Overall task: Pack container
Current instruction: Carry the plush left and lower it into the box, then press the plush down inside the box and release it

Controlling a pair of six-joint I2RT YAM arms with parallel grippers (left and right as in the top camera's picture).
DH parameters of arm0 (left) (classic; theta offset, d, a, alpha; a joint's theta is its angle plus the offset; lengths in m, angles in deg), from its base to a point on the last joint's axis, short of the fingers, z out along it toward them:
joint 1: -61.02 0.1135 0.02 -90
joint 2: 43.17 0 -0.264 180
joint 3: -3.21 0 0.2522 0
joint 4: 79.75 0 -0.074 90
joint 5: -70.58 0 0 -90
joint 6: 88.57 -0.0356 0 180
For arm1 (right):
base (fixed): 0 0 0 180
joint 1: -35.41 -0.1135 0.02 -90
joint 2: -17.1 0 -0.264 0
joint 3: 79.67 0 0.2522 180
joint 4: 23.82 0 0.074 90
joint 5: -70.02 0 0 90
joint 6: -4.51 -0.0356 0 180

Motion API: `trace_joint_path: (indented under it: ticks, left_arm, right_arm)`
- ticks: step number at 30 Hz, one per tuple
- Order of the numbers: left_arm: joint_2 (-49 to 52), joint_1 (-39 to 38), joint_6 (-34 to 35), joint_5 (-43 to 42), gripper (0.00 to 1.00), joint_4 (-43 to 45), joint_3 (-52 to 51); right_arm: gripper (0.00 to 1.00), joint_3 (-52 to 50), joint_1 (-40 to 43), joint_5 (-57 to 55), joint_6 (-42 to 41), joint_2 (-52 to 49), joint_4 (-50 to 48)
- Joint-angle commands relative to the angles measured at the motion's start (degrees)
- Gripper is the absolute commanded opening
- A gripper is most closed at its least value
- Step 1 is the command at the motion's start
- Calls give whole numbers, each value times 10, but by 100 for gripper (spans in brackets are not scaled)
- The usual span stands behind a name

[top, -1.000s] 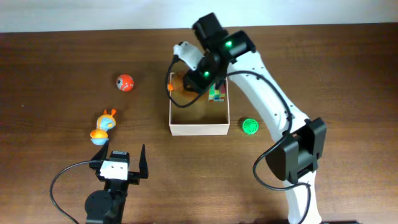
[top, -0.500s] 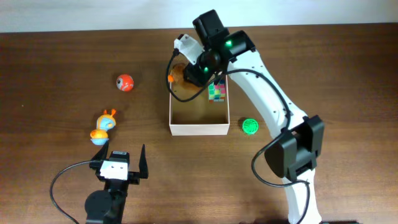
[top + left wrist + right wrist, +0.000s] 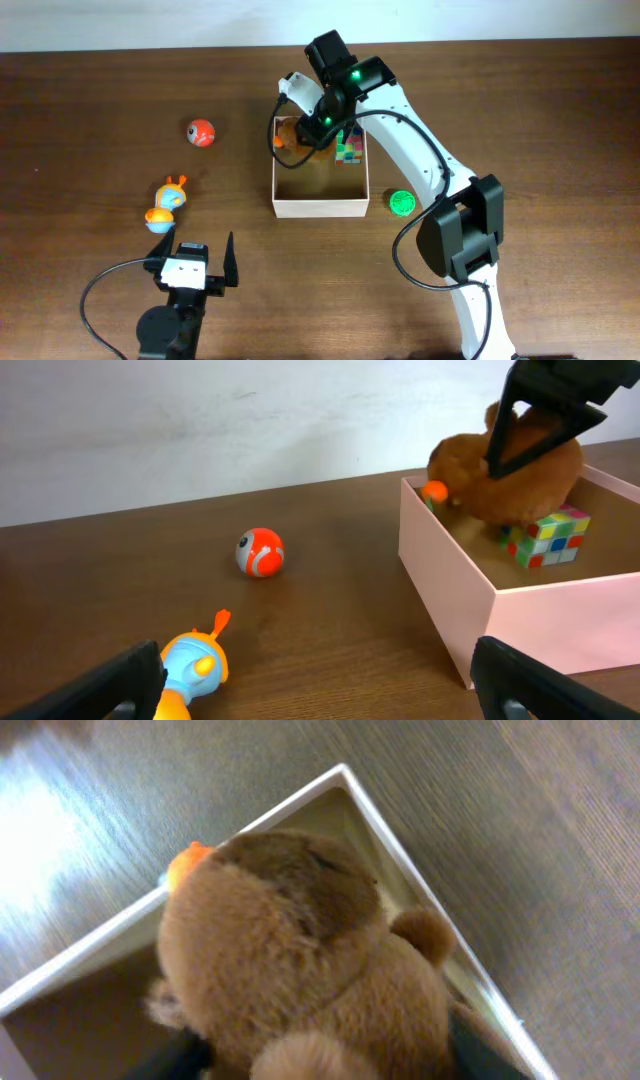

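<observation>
The container [image 3: 320, 208] is a square white-walled box with a tan inside at the table's middle. It also shows in the left wrist view [image 3: 440, 560] and the right wrist view [image 3: 400, 830]. My right gripper [image 3: 318, 125] is opening around a brown plush toy [image 3: 290, 133] with an orange beak, in the box's far left corner. The plush [image 3: 290, 950] fills the right wrist view, with dark fingers either side of it. A colourful puzzle cube [image 3: 349, 150] lies inside the box at the far right. My left gripper [image 3: 198, 258] is open and empty near the front edge.
A red ball [image 3: 201, 132] lies left of the box. An orange-and-blue toy [image 3: 166, 203] lies further left and nearer, just ahead of the left gripper [image 3: 320, 680]. A green ball [image 3: 401, 203] sits right of the box's front corner.
My right gripper carried the plush a little toward the far side, then back down into the box's far left corner. The left arm has not moved.
</observation>
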Motion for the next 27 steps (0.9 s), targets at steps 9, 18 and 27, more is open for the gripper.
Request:
trace_joint_path:
  ticks: [9,18,27]
  left_arm:
    - [-5,3,-11,0,99,1,-3]
    - [-5,3,-11,0,99,1,-3]
    - [-5,3,-11,0,99,1,-3]
  right_arm:
    - [80,-3,-2,5,6,-3,0]
    - [80,7,-2,6,4,-2,43]
    - [24,101,-3,89,-38,14,201]
